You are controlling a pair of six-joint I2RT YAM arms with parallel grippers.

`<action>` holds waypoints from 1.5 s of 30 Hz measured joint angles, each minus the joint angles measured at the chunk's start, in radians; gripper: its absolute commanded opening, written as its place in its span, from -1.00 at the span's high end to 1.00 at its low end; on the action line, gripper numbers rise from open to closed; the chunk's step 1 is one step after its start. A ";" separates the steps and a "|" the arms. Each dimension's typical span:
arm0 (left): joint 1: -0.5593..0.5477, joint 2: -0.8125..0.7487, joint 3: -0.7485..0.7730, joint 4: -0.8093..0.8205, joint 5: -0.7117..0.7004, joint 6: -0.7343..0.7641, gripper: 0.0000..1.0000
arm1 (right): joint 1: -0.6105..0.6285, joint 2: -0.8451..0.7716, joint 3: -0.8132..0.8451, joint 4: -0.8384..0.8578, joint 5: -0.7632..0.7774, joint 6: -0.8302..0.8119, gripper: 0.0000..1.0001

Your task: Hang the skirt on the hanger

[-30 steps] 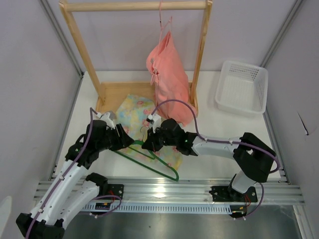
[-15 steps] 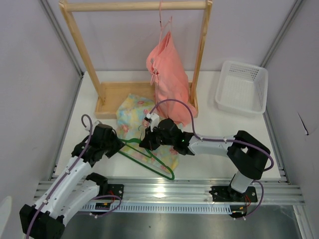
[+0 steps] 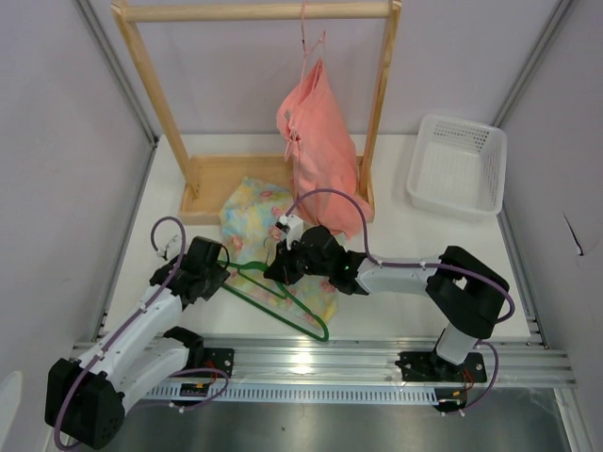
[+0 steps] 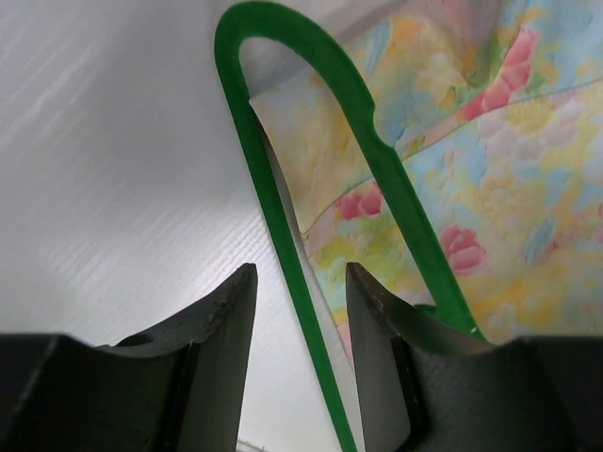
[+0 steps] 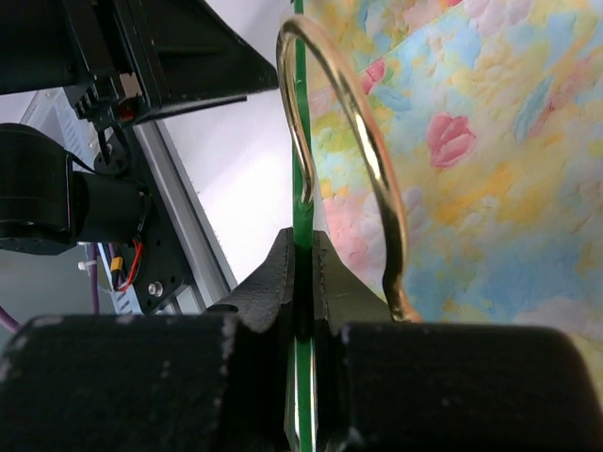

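Right wrist — right hand [image 5: 303, 254] tight on hanger [image 5: 301, 221]

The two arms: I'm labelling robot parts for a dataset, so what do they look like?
The left arm and right arm have white link shells with black joint housings and black wrists. A purple cable runs along each. The left gripper's fingers are dark and curved, with worn grey inner faces.

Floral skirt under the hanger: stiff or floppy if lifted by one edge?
Probably floppy: the skirt lies rumpled on the table, with creases visible in the left wrist view. Likely light, thin cloth, so it should drape rather than hold shape. It may drag along if the hanger, lying partly over it, is pulled.
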 measured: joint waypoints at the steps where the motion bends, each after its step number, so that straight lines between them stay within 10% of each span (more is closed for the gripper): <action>1: 0.000 0.005 -0.002 0.007 -0.014 -0.007 0.07 | 0.000 0.000 -0.005 0.004 0.000 0.001 1.00; 21: 0.000 0.073 -0.108 0.229 -0.125 -0.063 0.24 | -0.011 0.022 -0.032 0.065 0.000 0.019 1.00; 29: 0.000 0.135 -0.119 0.318 -0.147 -0.046 1.00 | -0.015 0.031 -0.033 0.069 0.000 0.019 1.00; 45: -0.006 0.009 0.027 0.205 -0.125 0.008 1.00 | 0.019 0.031 -0.033 0.064 0.117 -0.012 1.00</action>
